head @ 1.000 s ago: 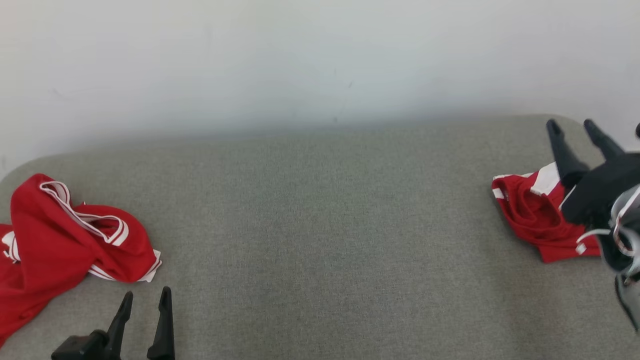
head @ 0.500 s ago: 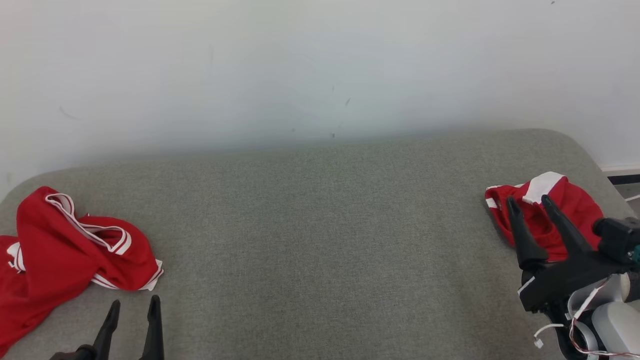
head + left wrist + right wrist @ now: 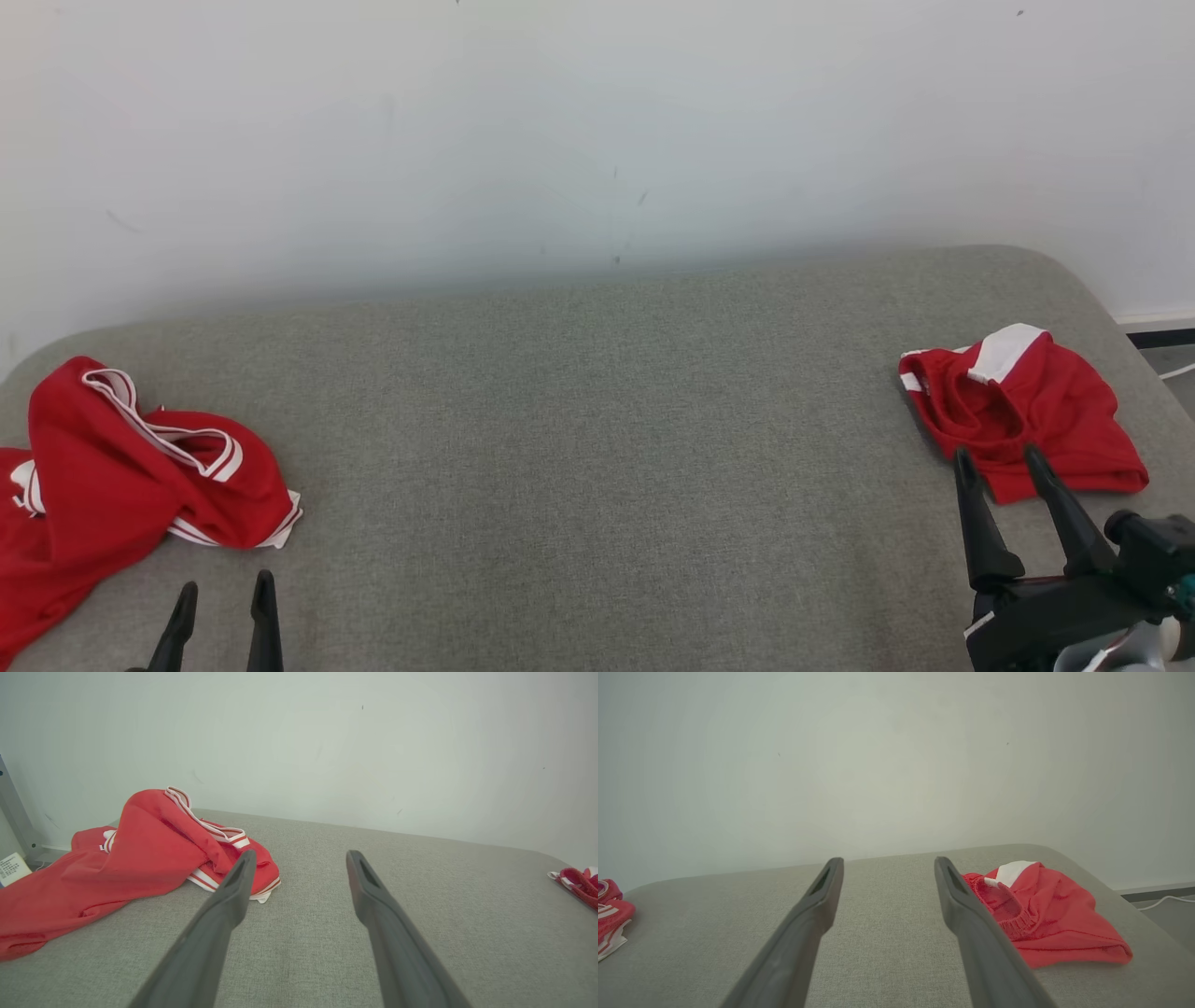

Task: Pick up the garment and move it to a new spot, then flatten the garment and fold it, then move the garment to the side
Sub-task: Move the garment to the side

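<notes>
White and plain, the wall (image 3: 597, 112) is seen behind everything, rising from the far edge of the table (image 3: 597, 448). The table is covered in grey woven fabric and its corners are rounded.

A crumpled red garment (image 3: 112, 467) with white-striped trim is heaped at the left edge of the table, part of it spread towards the front left corner. In the left wrist view the same heap (image 3: 140, 858) is seen left of the fingers. A smaller red garment (image 3: 1036, 420), with a white patch at its far side, lies loosely bunched up near the right edge, well apart from the heap, with its elastic waistband turned towards the middle of the table.

The right tool (image 3: 997, 454) is held over the front right corner, its fingers spread wide with nothing between them and their tips at the near edge of the smaller garment. The left tool (image 3: 226, 583) is placed at the front edge just beside the heap, likewise spread wide and gripping nothing.
</notes>
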Robot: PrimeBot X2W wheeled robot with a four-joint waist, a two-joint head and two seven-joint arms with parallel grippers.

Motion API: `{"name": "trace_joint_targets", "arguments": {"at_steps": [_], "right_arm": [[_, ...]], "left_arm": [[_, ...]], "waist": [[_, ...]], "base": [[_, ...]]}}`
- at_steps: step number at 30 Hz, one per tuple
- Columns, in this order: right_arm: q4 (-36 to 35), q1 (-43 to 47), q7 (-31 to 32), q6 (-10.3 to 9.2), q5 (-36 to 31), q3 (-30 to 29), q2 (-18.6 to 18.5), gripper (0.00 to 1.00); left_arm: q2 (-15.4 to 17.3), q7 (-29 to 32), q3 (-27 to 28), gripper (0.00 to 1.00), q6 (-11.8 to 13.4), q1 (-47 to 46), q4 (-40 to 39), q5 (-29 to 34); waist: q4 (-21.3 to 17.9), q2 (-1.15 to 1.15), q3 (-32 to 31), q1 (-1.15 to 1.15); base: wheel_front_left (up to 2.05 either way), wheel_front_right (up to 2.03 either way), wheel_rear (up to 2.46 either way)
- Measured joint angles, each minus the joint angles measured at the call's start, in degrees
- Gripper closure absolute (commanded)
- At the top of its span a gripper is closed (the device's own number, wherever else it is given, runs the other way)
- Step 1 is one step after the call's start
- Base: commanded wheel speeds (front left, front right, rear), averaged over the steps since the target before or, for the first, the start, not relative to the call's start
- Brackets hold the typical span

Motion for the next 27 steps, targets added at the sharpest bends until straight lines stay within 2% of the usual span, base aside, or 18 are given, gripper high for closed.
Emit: {"name": "trace_joint_targets", "arguments": {"at_steps": [7, 19, 27], "right_arm": [[-1.08, 2.97, -1.05, -0.42, -0.02, -2.2, 2.22, 0.0], [-0.98, 3.78, -0.44, -0.48, -2.61, -3.14, 1.55, 0.0], [-1.23, 4.88, 0.11, -0.49, -3.03, -4.23, 2.35, 0.0]], "left_arm": [[-0.3, 0.09, 0.76, 0.0, 0.01, 0.1, -1.11, 0.1], [0.2, 2.63, 0.34, 0.0, 0.05, 0.18, -1.34, 2.89], [0.07, 3.55, 0.71, 0.0, 0.05, 0.27, -2.74, 3.5]], "waist": [[-0.23, 0.01, 0.16, 0.0], [-0.31, 0.0, 0.4, 0.0], [-0.04, 0.0, 0.36, 0.0]], "base": [[0.0, 0.0, 0.0], [0.0, 0.0, 0.0], [0.0, 0.0, 0.0]]}}
